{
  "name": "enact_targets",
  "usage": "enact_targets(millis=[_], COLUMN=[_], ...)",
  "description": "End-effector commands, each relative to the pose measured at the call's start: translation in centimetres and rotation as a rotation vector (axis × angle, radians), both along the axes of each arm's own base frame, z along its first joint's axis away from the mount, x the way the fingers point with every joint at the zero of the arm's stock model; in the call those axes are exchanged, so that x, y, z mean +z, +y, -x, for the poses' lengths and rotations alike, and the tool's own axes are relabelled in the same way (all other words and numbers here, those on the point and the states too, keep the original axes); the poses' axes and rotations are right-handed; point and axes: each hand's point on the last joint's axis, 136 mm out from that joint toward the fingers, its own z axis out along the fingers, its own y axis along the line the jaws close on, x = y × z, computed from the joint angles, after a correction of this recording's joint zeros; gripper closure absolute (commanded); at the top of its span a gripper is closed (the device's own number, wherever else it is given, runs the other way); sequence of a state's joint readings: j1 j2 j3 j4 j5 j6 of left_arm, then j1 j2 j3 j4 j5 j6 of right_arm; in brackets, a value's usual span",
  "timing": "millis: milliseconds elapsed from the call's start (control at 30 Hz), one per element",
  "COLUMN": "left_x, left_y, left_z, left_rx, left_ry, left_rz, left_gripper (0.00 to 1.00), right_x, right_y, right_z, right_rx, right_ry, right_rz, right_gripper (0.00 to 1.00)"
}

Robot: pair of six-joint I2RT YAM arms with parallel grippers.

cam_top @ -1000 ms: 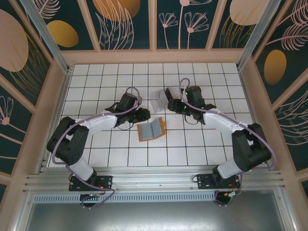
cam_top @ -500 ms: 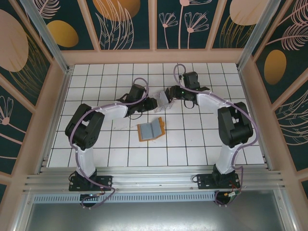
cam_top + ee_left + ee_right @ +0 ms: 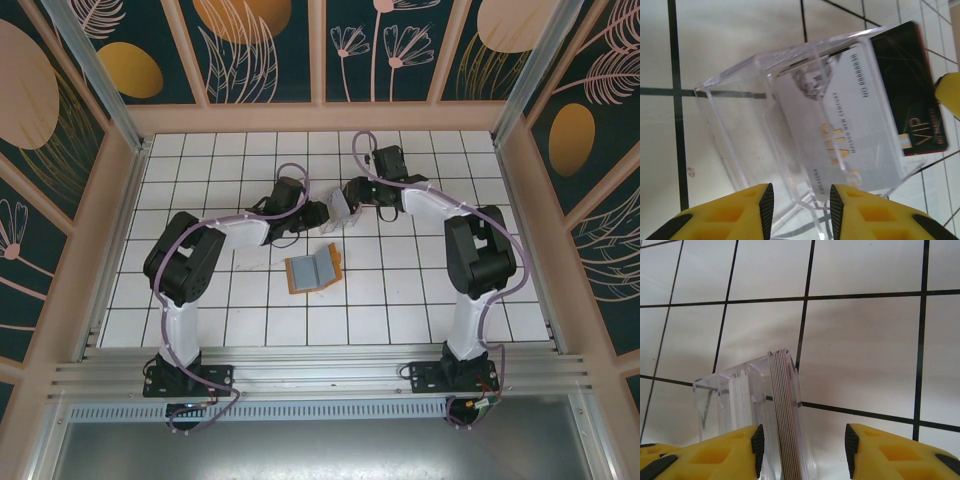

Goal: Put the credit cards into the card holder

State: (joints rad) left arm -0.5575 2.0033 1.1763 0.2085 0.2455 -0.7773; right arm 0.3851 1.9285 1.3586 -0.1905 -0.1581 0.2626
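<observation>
Left arm [image 3: 185, 262], right arm [image 3: 478, 255]: two. Left gripper [image 3: 800, 210], right gripper [image 3: 802, 450]: two. Wallet [image 3: 313, 269]: one. Clear case [image 3: 740, 130]: one. Cards [image 3: 786, 415]: two stacks, edges too tight to count; two faces showing, one pale card [image 3: 840, 115], one dark card [image 3: 912, 85].

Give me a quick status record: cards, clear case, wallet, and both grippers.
credit cards: stacked inside the clear case; a dark VIP card juts past its end
clear case: between the two grippers, farther from the arm bases than the wallet
card holder: lying open, grey lining up, apart from both grippers, no card seen in it
left gripper: fingers either side of the case's near edge; grip unclear
right gripper: open, straddling the credit cards edge-on, gap at one finger
progress: no card in the holder yet
</observation>
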Motion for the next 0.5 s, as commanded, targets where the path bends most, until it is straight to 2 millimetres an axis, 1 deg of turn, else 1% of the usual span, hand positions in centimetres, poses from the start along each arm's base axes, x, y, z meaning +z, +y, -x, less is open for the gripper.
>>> enact_targets(millis=[0,133,233,400,467], left_x=[-0.7,-1.1,-1.8,-2.2,-2.3], left_y=[0.0,-0.3,-0.1,0.0,0.0], left_z=[-0.3,-0.3,-0.2,-0.1,-0.1], left_rx=[0.020,0.018,0.021,0.025,0.026], left_ry=[0.001,0.009,0.019,0.025,0.027], left_rz=[0.006,0.022,0.013,0.005,0.004], left_gripper=[0.62,0.62,0.62,0.62,0.62], right_x=[-0.6,-1.3,-1.2,-0.2,0.2], right_y=[0.5,-0.1,-0.6,-1.5,-1.6], right_z=[-0.1,-0.6,-0.8,-1.1,-1.2], right_rx=[0.021,-0.001,-0.019,-0.047,-0.047], right_ry=[0.006,0.007,-0.002,-0.034,-0.043], right_rz=[0.066,0.113,0.148,0.189,0.189], right_gripper=[0.51,0.51,0.51,0.50,0.51])
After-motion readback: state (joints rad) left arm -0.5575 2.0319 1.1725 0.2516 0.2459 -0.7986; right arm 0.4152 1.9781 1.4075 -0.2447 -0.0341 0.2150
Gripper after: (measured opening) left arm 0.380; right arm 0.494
